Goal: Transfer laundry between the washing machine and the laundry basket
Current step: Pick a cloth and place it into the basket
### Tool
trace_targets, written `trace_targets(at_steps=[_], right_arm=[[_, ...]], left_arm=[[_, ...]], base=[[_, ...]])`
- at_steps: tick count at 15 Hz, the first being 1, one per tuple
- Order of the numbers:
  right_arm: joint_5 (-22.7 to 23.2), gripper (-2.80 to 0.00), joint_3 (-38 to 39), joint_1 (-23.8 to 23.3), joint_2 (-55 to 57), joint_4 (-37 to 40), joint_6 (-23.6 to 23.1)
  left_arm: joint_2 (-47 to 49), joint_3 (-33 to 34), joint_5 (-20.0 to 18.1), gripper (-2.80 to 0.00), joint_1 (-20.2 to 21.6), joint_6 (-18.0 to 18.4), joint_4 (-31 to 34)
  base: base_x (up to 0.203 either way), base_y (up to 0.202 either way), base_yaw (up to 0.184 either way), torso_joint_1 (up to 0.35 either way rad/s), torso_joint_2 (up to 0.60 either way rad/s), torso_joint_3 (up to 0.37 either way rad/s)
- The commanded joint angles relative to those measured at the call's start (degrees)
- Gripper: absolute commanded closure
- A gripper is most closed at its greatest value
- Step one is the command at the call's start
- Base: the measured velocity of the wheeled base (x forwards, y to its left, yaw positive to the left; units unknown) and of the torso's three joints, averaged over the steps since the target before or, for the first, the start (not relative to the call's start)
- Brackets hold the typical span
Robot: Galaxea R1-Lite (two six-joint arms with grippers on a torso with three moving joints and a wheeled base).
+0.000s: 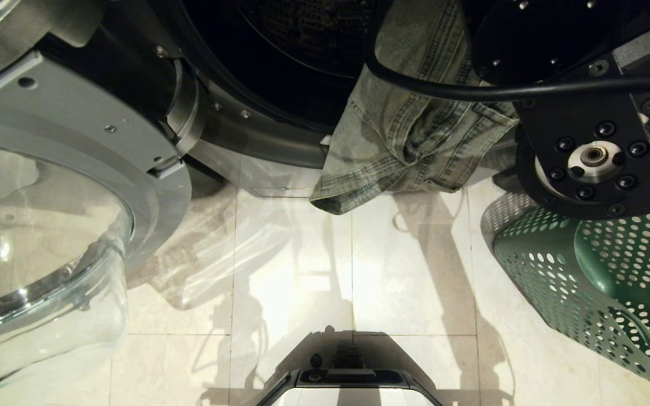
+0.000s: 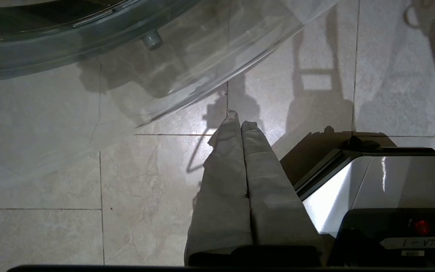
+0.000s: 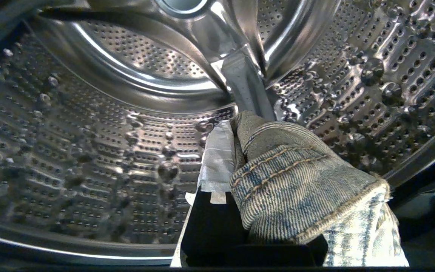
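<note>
- The right gripper [image 3: 232, 151] is clamped on a fold of the laundry [image 3: 296, 181], its fingers nearly together with denim wedged between and draped over one side; in the right wrist view this sits at centre and lower right, with the perforated steel drum [image 3: 89, 151] filling everything behind it.
- That backdrop suggests the gripper is reaching through the mouth of the washing machine [image 1: 257, 129], carrying the garment by one bunched edge so the rest can trail behind.
- In the head view the laundry [image 1: 404, 141] hangs at upper centre, draped over the lower lip of the drum opening, its hem dangling just above the tiled floor [image 1: 359, 270]. Much of the cloth is therefore still outside the drum.
- The laundry basket [image 1: 596, 282] stands at the lower right of the head view, close beside the machine, so the carry between the two is short; no laundry shows in the part of it in view.
- The glass door [image 1: 48, 242] is swung wide at the left of the head view, leaving the opening clear.
- The left gripper [image 2: 242, 124] is pressed shut on nothing, pointing down at the floor at the centre of its wrist view, parked beside the robot's base [image 2: 372, 181].
- Judging by this, loading is midway: the hanging tail needs drawing inside before release.
</note>
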Motion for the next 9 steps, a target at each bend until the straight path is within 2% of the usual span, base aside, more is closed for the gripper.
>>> trace_targets(at_steps=[1, 4, 7, 9], right_arm=[[-0.3, 0.00, -0.6, 0.4, 0.3, -0.4, -0.2], [-0.7, 0.00, -6.8, -0.1, 1.1, 1.3, -0.8], [-0.9, 0.00, -6.7, -0.1, -0.3, -0.1, -2.9], [-0.7, 0.00, -6.7, 0.0, -0.8, -4.7, -7.8]], left_arm=[[-0.1, 0.0, 0.0, 0.00, 0.0, 0.0, 0.0], [-0.1, 0.0, 0.0, 0.00, 0.0, 0.0, 0.0], [-0.1, 0.0, 0.0, 0.00, 0.0, 0.0, 0.0], [-0.1, 0.0, 0.0, 0.00, 0.0, 0.0, 0.0]], base=[[0.000, 0.000, 0.000, 0.000, 0.00, 0.000], [0.000, 0.000, 0.000, 0.000, 0.00, 0.000], [0.000, 0.000, 0.000, 0.000, 0.00, 0.000], [0.000, 0.000, 0.000, 0.000, 0.00, 0.000]])
